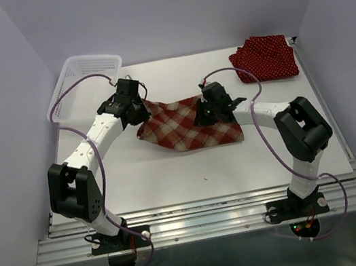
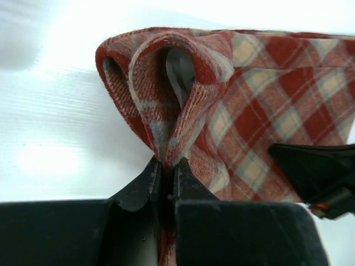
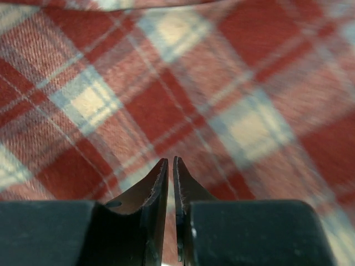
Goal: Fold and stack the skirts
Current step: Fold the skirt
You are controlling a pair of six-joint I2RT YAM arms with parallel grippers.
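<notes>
From my station, I saw the left gripper (image 2: 165, 163) clamped on a bunched fold of the plaid skirt (image 1: 188, 131). The cloth rose out of those jaws in two loops and spread away ahead and to the right of them. The right gripper (image 3: 170, 160) sat low over the same skirt, its jaws drawn together with only a sliver between them. Plaid filled everything ahead of the tips, and I could not tell whether any fabric was caught in that sliver.

The relation that mattered was the skirt's long axis. In the top view it ran roughly from the left jaws across to the right jaws, sagging toward the near edge on the right side. Each arm therefore stood at one end of the garment, the left at its far-left corner and the right nearer its middle-right.

I judged the fold was mid-way, and that the next move would carry one end over along that axis. The slack cloth between the jaws looked likely to wrinkle.

The folded polka-dot skirts (image 1: 265, 57) lay well beyond the right jaws, in the far right corner of the table (image 1: 172, 175). For stacking, the right arm was the nearer one.
</notes>
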